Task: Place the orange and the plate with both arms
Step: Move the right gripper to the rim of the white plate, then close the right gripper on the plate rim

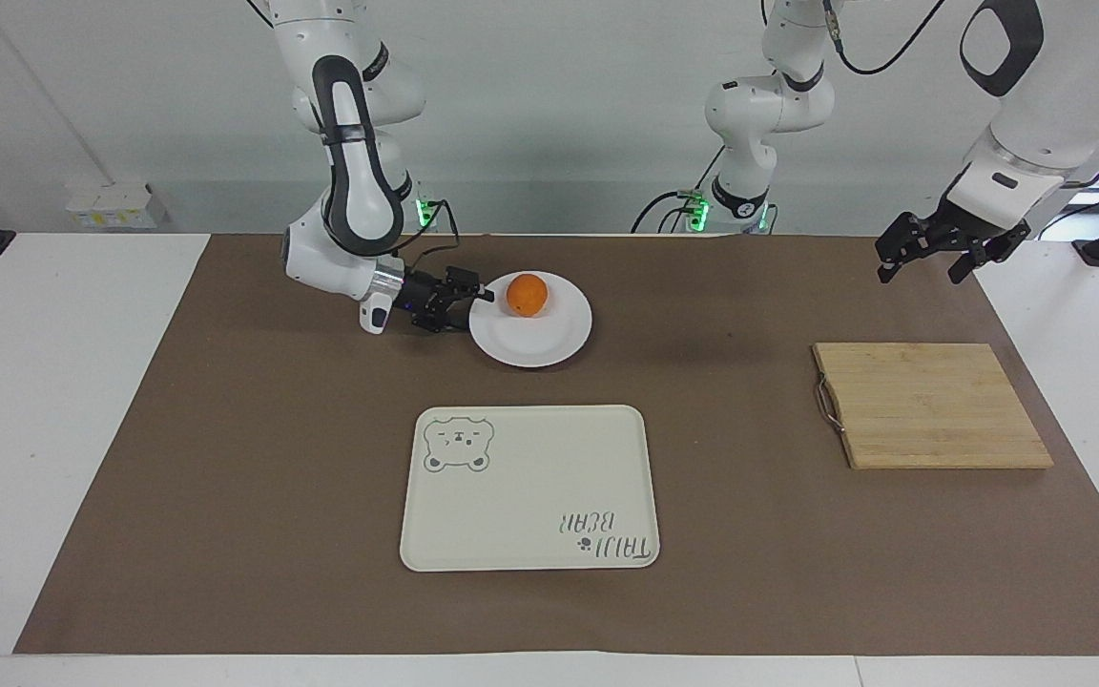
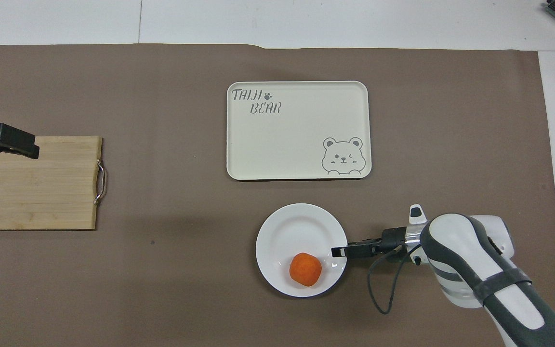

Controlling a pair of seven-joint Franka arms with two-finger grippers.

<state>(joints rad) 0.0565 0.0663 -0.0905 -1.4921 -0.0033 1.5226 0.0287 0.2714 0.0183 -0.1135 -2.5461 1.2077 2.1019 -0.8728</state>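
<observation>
So the plate sits on the brown mat, closer to the robots than the cream bear tray and roughly in the middle of the table's width. The orange is on the plate, off-centre, toward the rim nearest the robots. The right gripper is lying low and at a slant to the table, poking in sideways at the plate's rim on the right arm's end; its fingers are apart, one tip showing above the rim and the other down by the mat, so it straddles the edge, though I honestly can't tell if anything's actually touching the plate. In the overhead view the right gripper's tip overlaps the rim just beside the orange, not on it. The left gripper hangs up in the air over the cutting board at the left arm's end, jaws spread wide, holding nothing, just waiting. The wooden cutting board with its metal handle lies flat at that same end, about level with the tray and well apart from the plate.
</observation>
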